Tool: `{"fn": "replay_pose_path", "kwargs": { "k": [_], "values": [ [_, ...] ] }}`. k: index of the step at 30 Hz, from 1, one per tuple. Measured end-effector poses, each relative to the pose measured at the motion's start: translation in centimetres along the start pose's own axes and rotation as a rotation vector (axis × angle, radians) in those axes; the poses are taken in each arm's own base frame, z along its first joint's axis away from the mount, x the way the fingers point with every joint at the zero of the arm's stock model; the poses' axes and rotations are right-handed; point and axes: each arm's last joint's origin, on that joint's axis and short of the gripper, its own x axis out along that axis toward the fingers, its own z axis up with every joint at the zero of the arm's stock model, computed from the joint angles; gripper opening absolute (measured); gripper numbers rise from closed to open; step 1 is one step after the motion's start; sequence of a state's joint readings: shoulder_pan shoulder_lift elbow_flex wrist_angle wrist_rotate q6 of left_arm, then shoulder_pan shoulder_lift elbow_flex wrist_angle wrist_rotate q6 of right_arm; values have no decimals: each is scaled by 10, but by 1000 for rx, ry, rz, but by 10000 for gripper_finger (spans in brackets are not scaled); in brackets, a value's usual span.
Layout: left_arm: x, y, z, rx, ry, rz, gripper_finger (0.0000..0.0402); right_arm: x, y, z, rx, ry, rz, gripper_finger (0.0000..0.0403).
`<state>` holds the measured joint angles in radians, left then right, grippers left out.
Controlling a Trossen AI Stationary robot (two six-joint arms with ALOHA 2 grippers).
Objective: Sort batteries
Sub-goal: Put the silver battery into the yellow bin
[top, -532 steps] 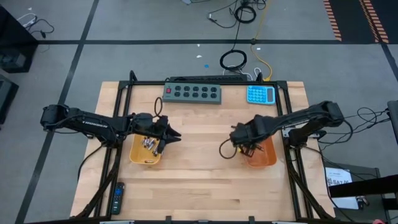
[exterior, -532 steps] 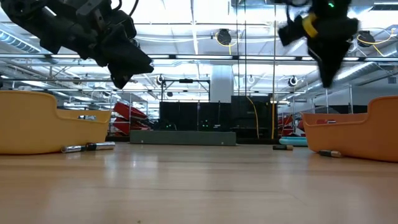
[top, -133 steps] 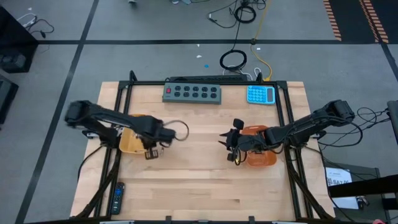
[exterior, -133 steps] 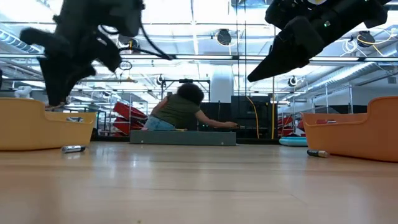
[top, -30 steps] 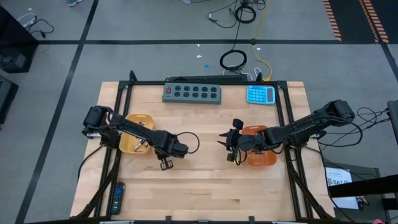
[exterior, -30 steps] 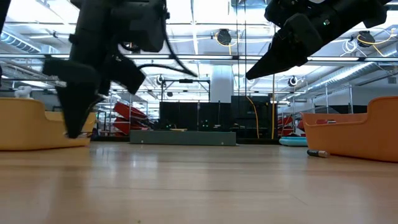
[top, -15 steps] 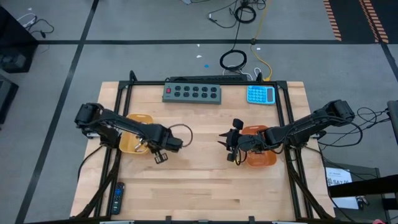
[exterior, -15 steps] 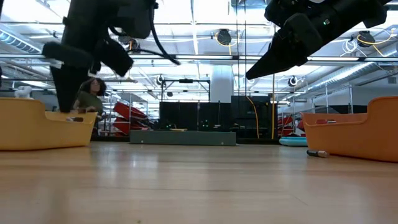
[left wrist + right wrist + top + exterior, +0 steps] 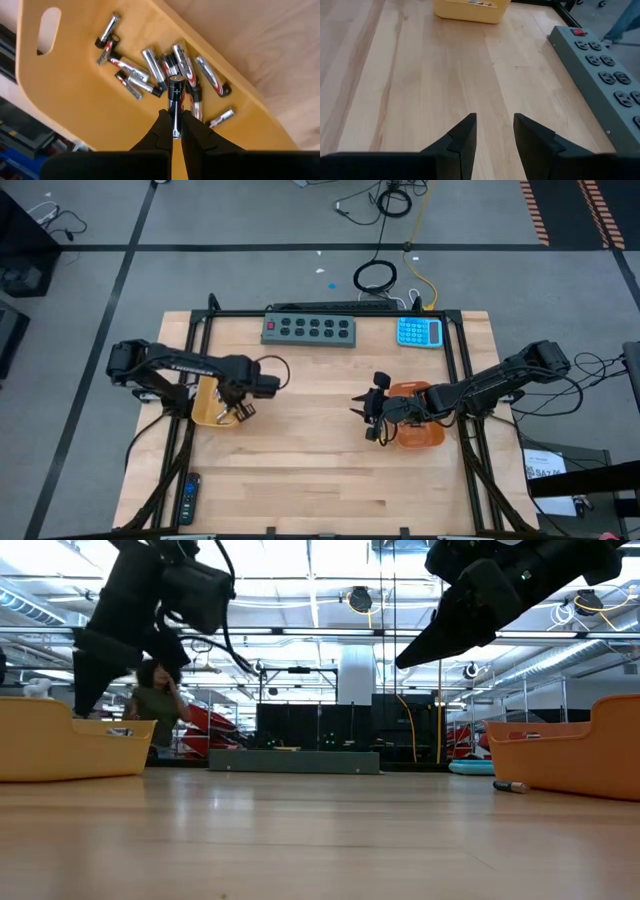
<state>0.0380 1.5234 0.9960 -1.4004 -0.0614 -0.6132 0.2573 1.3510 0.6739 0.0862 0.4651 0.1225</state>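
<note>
My left gripper [image 9: 240, 412] hangs over the yellow tray [image 9: 205, 402] at the table's left, shut on a thin dark battery [image 9: 175, 92]. Below it, several batteries [image 9: 150, 67], silvery and dark, lie loose on the tray's floor [image 9: 75, 85]. My right gripper [image 9: 368, 420] waits open above the bare wood beside the orange tray [image 9: 420, 430]; its fingers stand apart in the right wrist view [image 9: 495, 132]. One battery [image 9: 510, 786] lies on the table against the orange tray's wall [image 9: 570, 755]. In the low view the yellow tray's wall [image 9: 60, 745] hides my left gripper's fingertips. My left gripper pinches the dark battery between its two fingers [image 9: 162, 127], which grip its rear half [image 9: 175, 112]. The battery lies along the fingers, its marked end [image 9: 175, 82] sticking out past them. The fingers point down from above, and the battery is lifted clear over the tray.
A grey power strip [image 9: 310, 329] and a blue calculator [image 9: 419, 332] lie along the far edge. A black remote [image 9: 189, 497] sits at the near left corner. Bare wood spreads between the two trays. A person [image 9: 155, 705] shows in the room behind the table.
My left gripper, shut on the battery, has risen from the wood near the tray's right side and moved toward the table's left and far edge, ending over the yellow tray. The battery went with it, lifted clear.
</note>
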Motion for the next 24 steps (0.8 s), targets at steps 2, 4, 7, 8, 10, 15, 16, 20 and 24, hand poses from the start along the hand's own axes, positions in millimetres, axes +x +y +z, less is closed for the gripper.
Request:
{"fn": "replay_pose_path", "kwargs": {
  "k": [2,4,7,8,10,15,16,20,24],
  "values": [
    [3,1,2,6,-2,-11,20,0,0,0,-2,0,0,121],
    [8,2,4,5,2,-40,20,0,0,0,-3,0,0,121],
    [16,4,6,7,26,-80,20,0,0,0,-3,0,0,121],
    [19,5,6,6,33,-83,20,0,0,0,-3,0,0,121],
    [24,6,7,10,42,-93,20,0,0,0,-3,0,0,121],
    [34,11,8,10,63,-106,19,0,0,0,-3,0,0,121],
    [36,12,8,9,65,-118,19,0,0,0,-3,0,0,121],
    [39,16,11,16,70,-140,19,0,0,0,-3,0,0,121],
    [40,22,15,23,66,-154,19,0,0,0,-4,0,0,121]
  ]
}}
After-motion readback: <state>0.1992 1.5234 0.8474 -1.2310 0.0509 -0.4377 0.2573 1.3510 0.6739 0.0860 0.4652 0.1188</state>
